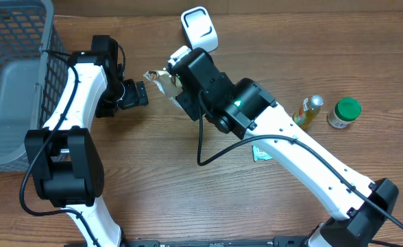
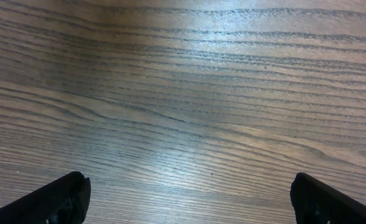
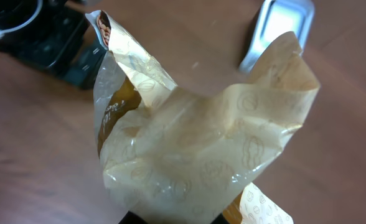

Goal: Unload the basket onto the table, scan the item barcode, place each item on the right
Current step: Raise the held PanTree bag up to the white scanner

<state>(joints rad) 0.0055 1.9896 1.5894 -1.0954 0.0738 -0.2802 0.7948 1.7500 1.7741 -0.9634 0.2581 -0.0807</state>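
At the far left of the counter sits one grey mesh basket, judged to be the receptacle for scanned goods. Next, the left hand hangs over bare wood with its fingers spread wide and nothing between them; it appears to be standing by. Just beside it, the one crumpled snack packet, the item for scanning, is pinched by the right hand, jaws together on the film. The packet seems raised off the counter, probably so a barcode can be turned toward the one white scanner lying just beyond. No barcode is discernible. Further right lie one small teal sachet, one yellow bottle and one green-lidded jar, none in contact with either hand, likely awaiting their turn.
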